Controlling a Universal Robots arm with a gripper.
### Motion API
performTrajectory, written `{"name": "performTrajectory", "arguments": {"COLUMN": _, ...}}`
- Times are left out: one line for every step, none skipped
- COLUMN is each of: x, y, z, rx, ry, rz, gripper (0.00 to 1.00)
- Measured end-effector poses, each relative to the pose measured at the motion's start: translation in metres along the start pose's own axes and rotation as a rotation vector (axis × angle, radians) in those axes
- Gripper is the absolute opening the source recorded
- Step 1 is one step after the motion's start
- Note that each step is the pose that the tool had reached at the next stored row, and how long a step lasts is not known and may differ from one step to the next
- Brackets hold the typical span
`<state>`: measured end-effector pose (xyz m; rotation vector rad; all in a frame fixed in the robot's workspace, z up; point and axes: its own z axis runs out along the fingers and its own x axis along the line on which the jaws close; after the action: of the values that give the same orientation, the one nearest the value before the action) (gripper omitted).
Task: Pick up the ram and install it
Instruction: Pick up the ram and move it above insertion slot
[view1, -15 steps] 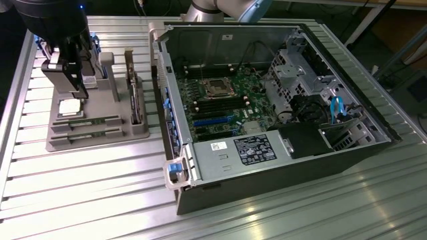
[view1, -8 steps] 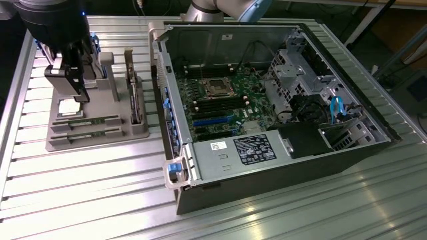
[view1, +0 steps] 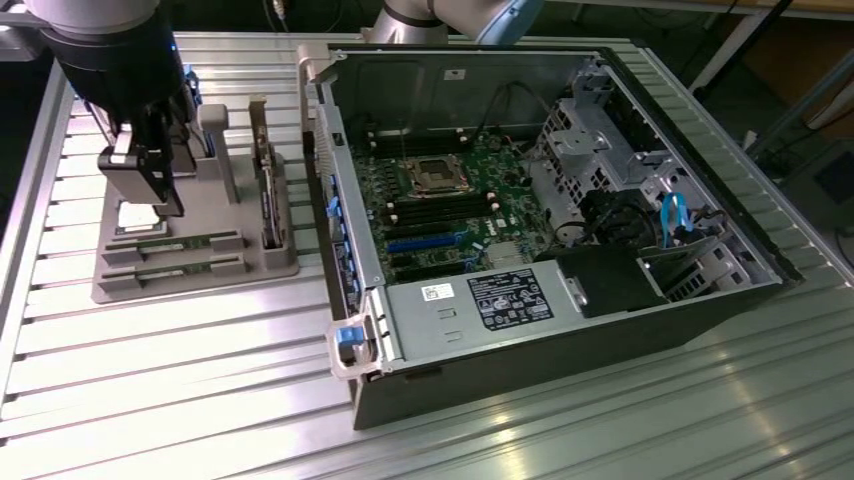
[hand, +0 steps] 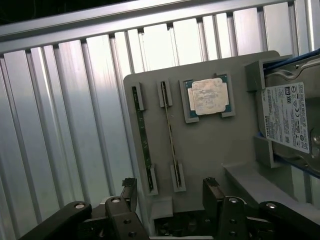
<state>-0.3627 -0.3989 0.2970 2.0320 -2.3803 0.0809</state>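
Currently: jaws released, spread wide, empty, hovering over grey holder (view1: 187, 287). Exterior view: nearer ram (view1: 180, 241) lies toward 6 o'clock of jaws, on edge, long axis 9-to-3.

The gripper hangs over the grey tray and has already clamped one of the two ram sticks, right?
No: the gripper is open and empty, as the wrist view shows. It does hang over the tray, where both ram sticks sit in their slots.
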Motion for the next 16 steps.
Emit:
{"name": "performTrajectory", "arguments": {"x": -0.0001, "y": 0.0000, "z": 0.0012, "rx": 0.0003, "ry": 0.0031, "rz": 0.000, "gripper": 0.64}}
{"name": "performTrajectory", "arguments": {"x": 0.0000, "y": 0.0000, "z": 0.0011, "rx": 0.0003, "ry": 0.0034, "rz": 0.000, "gripper": 0.64}}
{"name": "performTrajectory", "arguments": {"x": 0.0000, "y": 0.0000, "z": 0.0012, "rx": 0.0003, "ry": 0.0034, "rz": 0.000, "gripper": 0.64}}
{"name": "performTrajectory", "arguments": {"x": 0.0000, "y": 0.0000, "z": 0.0013, "rx": 0.0005, "ry": 0.0033, "rz": 0.000, "gripper": 0.64}}
{"name": "performTrajectory", "arguments": {"x": -0.0001, "y": 0.0000, "z": 0.0012, "rx": 0.0005, "ry": 0.0033, "rz": 0.000, "gripper": 0.64}}
{"name": "performTrajectory", "arguments": {"x": -0.0001, "y": 0.0000, "z": 0.0013, "rx": 0.0005, "ry": 0.0033, "rz": 0.000, "gripper": 0.64}}
{"name": "performTrajectory", "arguments": {"x": -0.0001, "y": 0.0000, "z": 0.0015, "rx": 0.0005, "ry": 0.0032, "rz": 0.000, "gripper": 0.64}}
{"name": "performTrajectory", "arguments": {"x": 0.0000, "y": 0.0001, "z": 0.0020, "rx": 0.0007, "ry": 0.0030, "rz": 0.000, "gripper": 0.64}}
{"name": "performTrajectory", "arguments": {"x": 0.0075, "y": -0.0009, "z": 0.0105, "rx": 0.0005, "ry": 0.0037, "rz": 0.000, "gripper": 0.64}}
{"name": "performTrajectory", "arguments": {"x": 0.0076, "y": -0.0009, "z": 0.0105, "rx": 0.0005, "ry": 0.0037, "rz": 0.000, "gripper": 0.64}}
{"name": "performTrajectory", "arguments": {"x": 0.0076, "y": -0.0009, "z": 0.0105, "rx": 0.0005, "ry": 0.0037, "rz": 0.000, "gripper": 0.64}}
{"name": "performTrajectory", "arguments": {"x": 0.0076, "y": -0.0009, "z": 0.0105, "rx": 0.0006, "ry": 0.0037, "rz": 0.000, "gripper": 0.64}}
{"name": "performTrajectory", "arguments": {"x": 0.0076, "y": -0.0009, "z": 0.0106, "rx": 0.0007, "ry": 0.0036, "rz": -0.003, "gripper": 0.64}}
{"name": "performTrajectory", "arguments": {"x": 0.0076, "y": -0.0009, "z": 0.0105, "rx": 0.0010, "ry": 0.0035, "rz": -0.010, "gripper": 0.64}}
{"name": "performTrajectory", "arguments": {"x": 0.0076, "y": -0.0009, "z": 0.0106, "rx": 0.0015, "ry": 0.0033, "rz": -0.019, "gripper": 0.64}}
{"name": "performTrajectory", "arguments": {"x": 0.0077, "y": -0.0008, "z": 0.0105, "rx": 0.0021, "ry": 0.0029, "rz": -0.034, "gripper": 0.64}}
